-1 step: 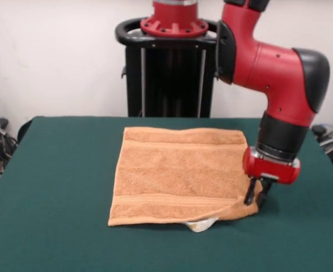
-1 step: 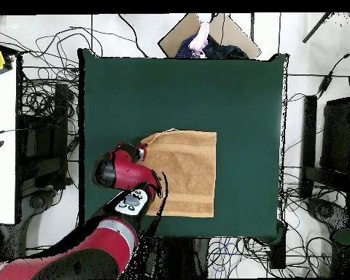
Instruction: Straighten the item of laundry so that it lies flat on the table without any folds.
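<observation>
The item of laundry [image 1: 177,173], an orange-tan towel, is spread on the green table [image 1: 53,187], with a woven band along its near edge. A small white tag [image 1: 203,225] sticks out from under that edge. The near right corner is raised and wrinkled, and my gripper [image 1: 256,195] comes down on it, its dark fingers [image 1: 249,192] pinched on the cloth. From overhead, the towel [image 2: 185,173] looks nearly square and the gripper [image 2: 141,151] sits at its upper left corner. The arm hides the towel's left edge there.
The black pedestal [image 1: 169,73] stands behind the table's far edge. A cardboard box with pink and dark cloth items shows at the top edge of the overhead view, beyond the table [image 2: 134,87]. Cables lie on the floor all around.
</observation>
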You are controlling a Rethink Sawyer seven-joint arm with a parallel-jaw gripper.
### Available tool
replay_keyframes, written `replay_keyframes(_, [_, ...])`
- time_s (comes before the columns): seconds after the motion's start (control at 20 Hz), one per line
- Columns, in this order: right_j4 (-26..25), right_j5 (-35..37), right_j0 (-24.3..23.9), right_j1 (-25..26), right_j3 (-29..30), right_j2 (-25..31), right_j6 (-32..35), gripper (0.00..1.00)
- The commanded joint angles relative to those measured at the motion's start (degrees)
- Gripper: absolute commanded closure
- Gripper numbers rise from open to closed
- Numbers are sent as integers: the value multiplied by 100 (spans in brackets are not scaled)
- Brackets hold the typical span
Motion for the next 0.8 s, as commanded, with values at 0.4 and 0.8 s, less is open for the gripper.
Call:
replay_keyframes(0.4, [244, 901, -217, -522, -238, 184, 1127, 0])
replay_keyframes(0.8, [-149, 1662, -573, -1158, -64, 444, 792, 0])
